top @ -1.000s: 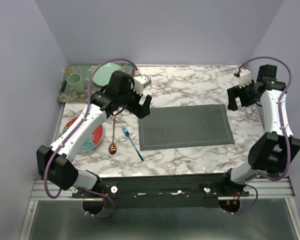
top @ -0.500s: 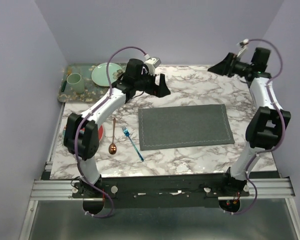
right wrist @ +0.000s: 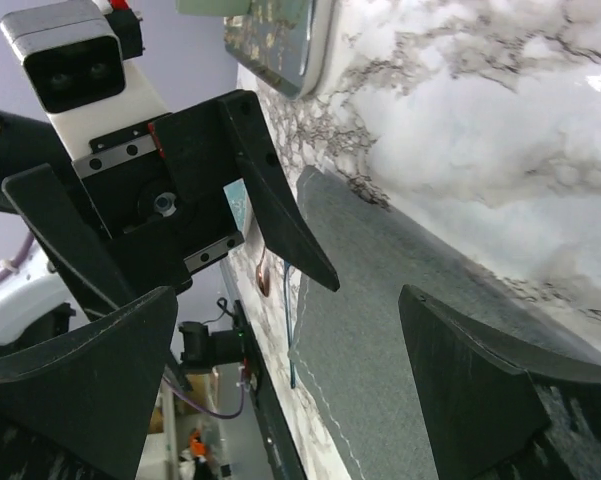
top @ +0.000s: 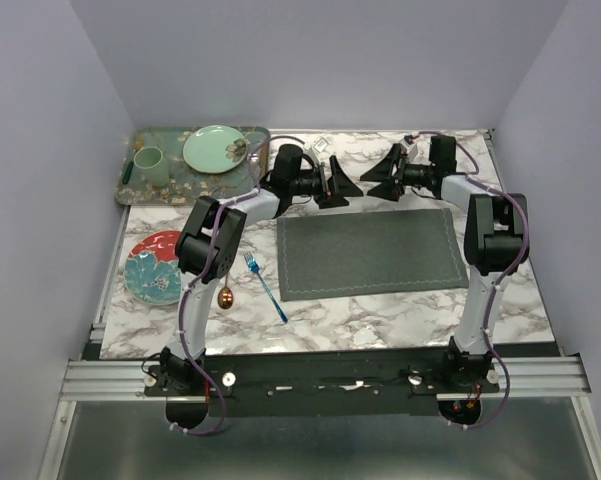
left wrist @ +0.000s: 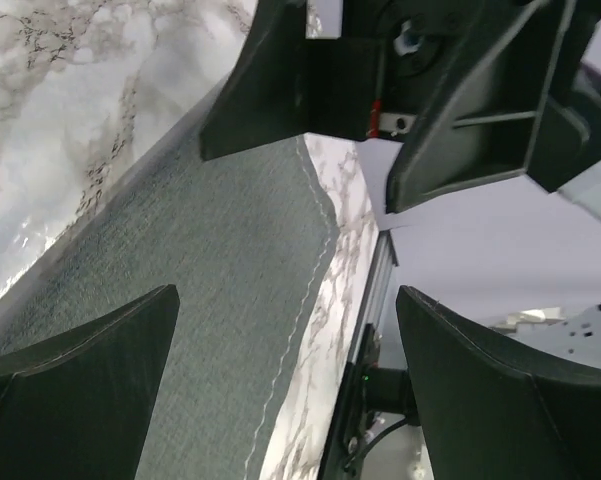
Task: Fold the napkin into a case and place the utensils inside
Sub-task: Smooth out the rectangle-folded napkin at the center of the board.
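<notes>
Tools first: my left tool (top: 345,181) and my right tool (top: 379,173) both stand spread wide and empty, facing each other tip to tip just above the far edge of the napkin (top: 370,252). The napkin lies flat and unfolded in the middle of the bench (top: 380,315). By my reckoning the whole job is ahead: no fold is made, and the blue fork (top: 265,287) and the copper spoon (top: 226,285) lie bare on the bench left of the cloth, the spoon partly under my left arm (top: 208,240). Further left sit a red and blue plate (top: 152,268) and a patterned tray (top: 130,185) bearing a green plate (top: 215,148) and a cup (top: 148,165). Only my own tools crowd each other.
</notes>
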